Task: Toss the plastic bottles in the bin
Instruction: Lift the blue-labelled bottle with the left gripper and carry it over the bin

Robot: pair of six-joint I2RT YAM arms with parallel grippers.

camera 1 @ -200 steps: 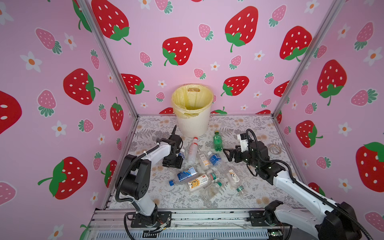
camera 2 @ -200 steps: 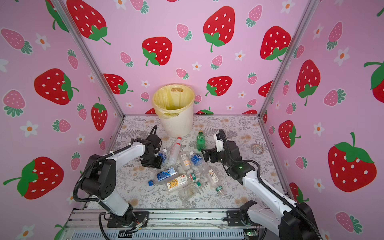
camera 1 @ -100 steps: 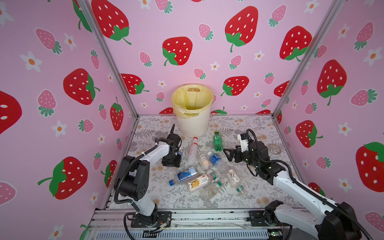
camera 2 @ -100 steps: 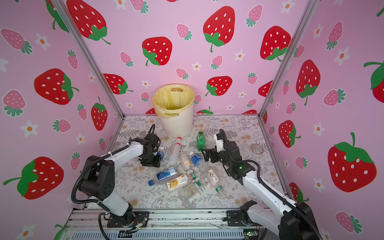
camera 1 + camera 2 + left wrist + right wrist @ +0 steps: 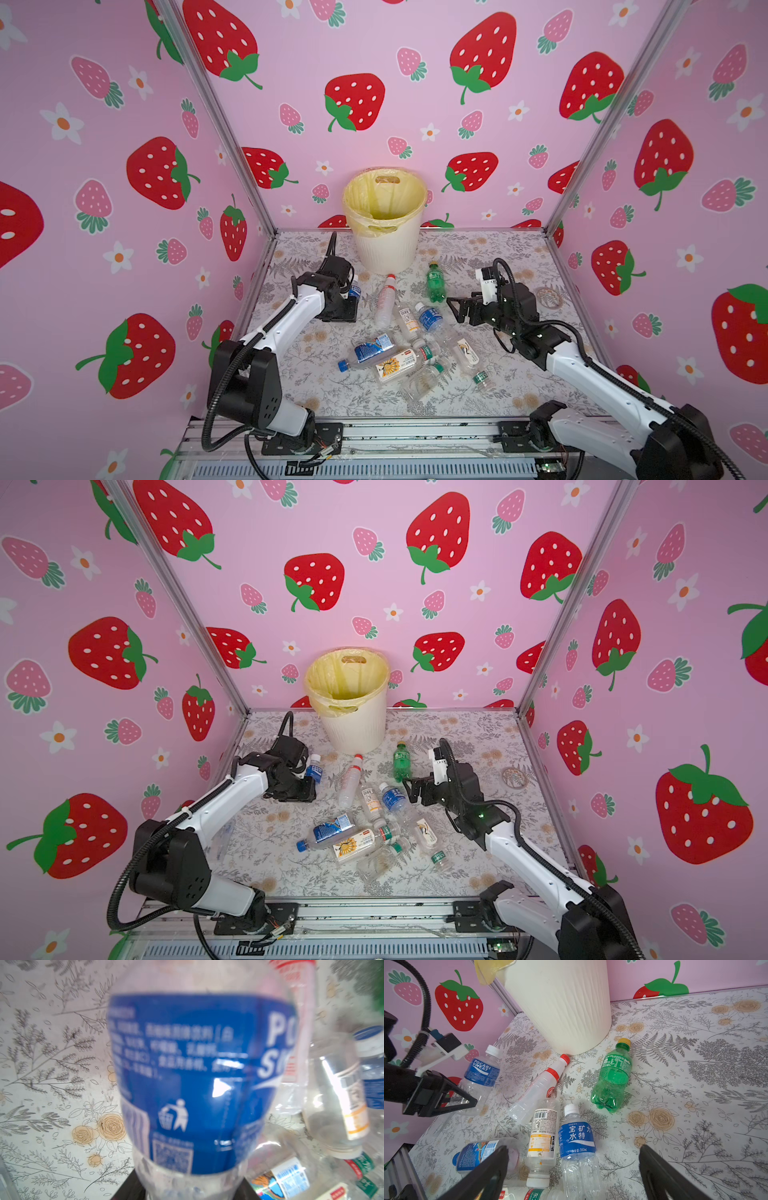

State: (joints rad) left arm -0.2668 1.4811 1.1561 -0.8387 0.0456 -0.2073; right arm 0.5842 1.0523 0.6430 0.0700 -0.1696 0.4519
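At the far left of the flowered tabletop (image 5: 695,1084), the left gripper (image 5: 466,1101) has its jaws narrowed onto the lower body of a clear plastic bottle with a blue Pocari Sweat label and white cap (image 5: 480,1072). The low grip looks chosen to leave the top free for tipping. The cream ribbed round bin with a yellow liner (image 5: 386,249) stands far-centre, just right of it, and its tall wall is the hurdle. The right gripper (image 5: 573,1148) hangs wide open and empty above a blue-labelled water bottle (image 5: 577,1140). A red-capped clear bottle (image 5: 542,1082) lies by the bin's foot, a green soda bottle (image 5: 612,1080) to its right, and more are heaped nearer.
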